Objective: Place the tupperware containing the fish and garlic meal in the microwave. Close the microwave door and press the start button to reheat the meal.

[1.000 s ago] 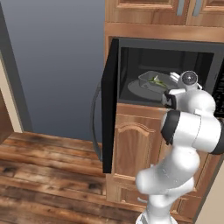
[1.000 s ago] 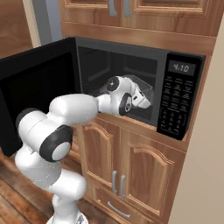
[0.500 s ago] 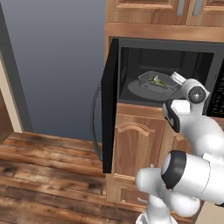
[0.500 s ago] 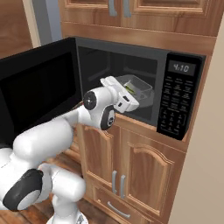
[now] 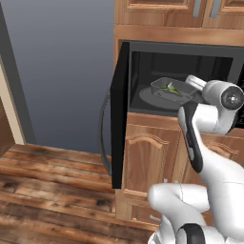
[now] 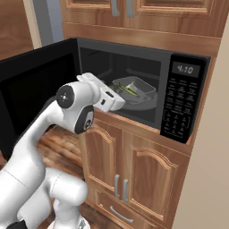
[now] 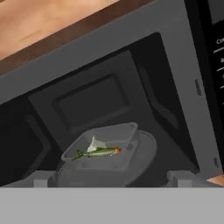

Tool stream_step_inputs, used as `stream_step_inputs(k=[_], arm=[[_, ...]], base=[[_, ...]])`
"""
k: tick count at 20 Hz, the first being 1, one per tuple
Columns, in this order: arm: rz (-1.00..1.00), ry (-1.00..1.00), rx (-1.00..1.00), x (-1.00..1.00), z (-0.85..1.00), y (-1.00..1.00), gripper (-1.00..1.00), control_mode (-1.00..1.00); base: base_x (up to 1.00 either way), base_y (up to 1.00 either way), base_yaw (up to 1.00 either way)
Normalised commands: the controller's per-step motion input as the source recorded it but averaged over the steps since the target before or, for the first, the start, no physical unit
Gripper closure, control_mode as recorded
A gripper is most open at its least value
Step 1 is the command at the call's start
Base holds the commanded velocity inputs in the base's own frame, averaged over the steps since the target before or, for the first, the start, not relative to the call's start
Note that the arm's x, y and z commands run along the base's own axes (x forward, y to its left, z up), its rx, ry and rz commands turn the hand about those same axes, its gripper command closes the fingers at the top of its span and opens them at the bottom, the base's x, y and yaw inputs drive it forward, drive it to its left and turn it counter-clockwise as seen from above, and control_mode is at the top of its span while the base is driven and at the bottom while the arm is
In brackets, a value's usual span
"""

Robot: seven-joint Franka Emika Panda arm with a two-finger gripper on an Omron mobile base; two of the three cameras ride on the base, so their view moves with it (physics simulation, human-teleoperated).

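Two brown wooden cabinets (image 6: 134, 174) sit under the microwave (image 6: 134, 85), above a plank floor (image 5: 43, 186). Microwave door (image 5: 119, 114) stands swung wide open. Tupperware (image 6: 133, 88) rests on the turntable (image 5: 159, 99) inside the cavity, fish and garlic meal (image 7: 98, 151) inside it. End effector (image 6: 117, 99) hangs at the cavity mouth, holding nothing; jaw gap cannot be told.

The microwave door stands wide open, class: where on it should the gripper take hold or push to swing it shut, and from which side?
Best on the microwave door near its free edge, by the long curved handle, farthest from the hinge. That handle faces away from the cavity, so the gripper, now in front of the tupperware, should probably come round to the outer face and push it toward the microwave.
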Motion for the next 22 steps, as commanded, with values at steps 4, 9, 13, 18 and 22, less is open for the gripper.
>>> stream_step_inputs(k=[4,9,13,18,22], arm=[[0.24,0.3,0.0,-0.99,0.36,0.41,-1.0,-1.0],[0.37,0.21,-0.14,-1.0,0.11,0.54,-1.0,-1.0],[0.41,0.06,-0.35,-1.0,0.0,0.86,-1.0,-1.0],[0.27,0.0,-0.49,-0.97,0.08,0.96,-1.0,-1.0],[0.22,0.0,-0.5,-0.89,0.21,0.95,-1.0,-1.0]], base=[[0.0,0.0,0.0],[0.0,0.0,0.0],[0.0,0.0,0.0],[0.0,0.0,0.0],[0.0,0.0,0.0]])
